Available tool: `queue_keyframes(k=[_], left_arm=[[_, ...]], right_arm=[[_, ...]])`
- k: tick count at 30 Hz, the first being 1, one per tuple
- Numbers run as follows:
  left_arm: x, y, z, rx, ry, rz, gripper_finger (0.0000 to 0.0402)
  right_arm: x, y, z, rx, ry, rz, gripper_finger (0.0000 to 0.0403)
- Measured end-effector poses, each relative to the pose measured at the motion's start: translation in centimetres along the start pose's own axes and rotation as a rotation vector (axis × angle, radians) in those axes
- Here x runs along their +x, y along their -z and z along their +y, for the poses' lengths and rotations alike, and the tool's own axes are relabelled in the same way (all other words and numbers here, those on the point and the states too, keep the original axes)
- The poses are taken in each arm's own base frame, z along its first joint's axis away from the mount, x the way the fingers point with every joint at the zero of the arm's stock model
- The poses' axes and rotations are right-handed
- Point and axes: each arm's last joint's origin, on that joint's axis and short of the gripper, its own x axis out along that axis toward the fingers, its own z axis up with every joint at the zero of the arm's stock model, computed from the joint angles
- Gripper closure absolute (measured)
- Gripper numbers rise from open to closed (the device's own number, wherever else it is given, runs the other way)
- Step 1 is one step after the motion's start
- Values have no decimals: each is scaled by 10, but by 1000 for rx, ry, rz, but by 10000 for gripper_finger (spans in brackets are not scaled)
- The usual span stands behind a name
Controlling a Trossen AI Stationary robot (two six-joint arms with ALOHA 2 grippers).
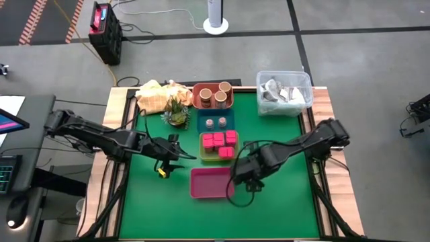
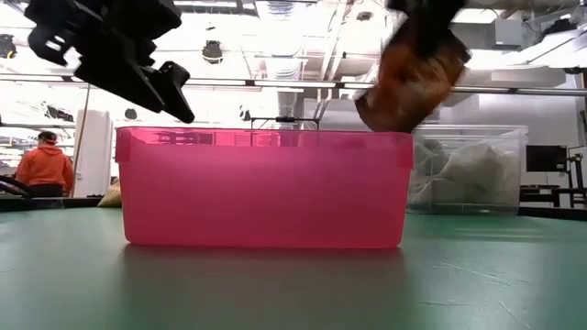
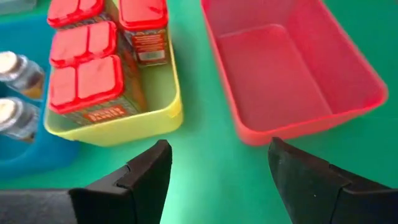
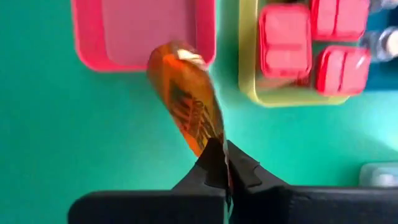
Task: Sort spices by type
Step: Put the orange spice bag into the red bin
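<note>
My right gripper [image 4: 221, 149] is shut on a small glossy orange-brown packet [image 4: 186, 93], which hangs in the air over the right end of the pink tray [image 1: 209, 183]; in the low view the packet [image 2: 413, 78] is above the tray's rim. My left gripper [image 3: 217, 152] hovers open to the left of the pink tray [image 3: 292, 68], touching nothing. Pink-red cube packets [image 1: 220, 142] stand in the yellow-green tray. Tiny pale-topped jars [image 1: 215, 123] sit in the blue tray, and tan-lidded jars [image 1: 216, 94] in the orange tray. My right gripper pinches the orange-brown packet by one end [image 4: 210, 134] between its two fingers. The rest of the packet sticks out past the fingertips, lifted clear of the table. It is tilted, with its free end [image 4: 171, 53] over the pink tray's edge.
A clear plastic tub [image 1: 283, 93] with silvery wrappers stands at the far right corner. A small plant [image 1: 177, 113] and a crumpled tan cloth [image 1: 156, 95] lie at the far left. Bare green mat [image 1: 282, 202] lies near and to the right of the pink tray.
</note>
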Motion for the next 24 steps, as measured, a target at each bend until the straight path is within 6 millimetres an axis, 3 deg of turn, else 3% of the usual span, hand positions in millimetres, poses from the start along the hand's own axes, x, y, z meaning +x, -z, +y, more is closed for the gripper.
queue_keyframes(k=[7, 14, 21, 24], left_arm=[[-7, 2, -12, -77, 47, 19, 146], [-8, 3, -20, -82, -4, 32, 146], [-10, 2, -29, -41, -41, 8, 146], [-11, 1, -31, -24, -44, 1, 146]], right_arm=[[-14, -45, 22, -72, -5, -54, 390], [25, -77, 30, -88, -39, 6, 388], [60, -87, 29, -78, -27, 83, 365], [62, -89, 28, -83, -47, 80, 354]])
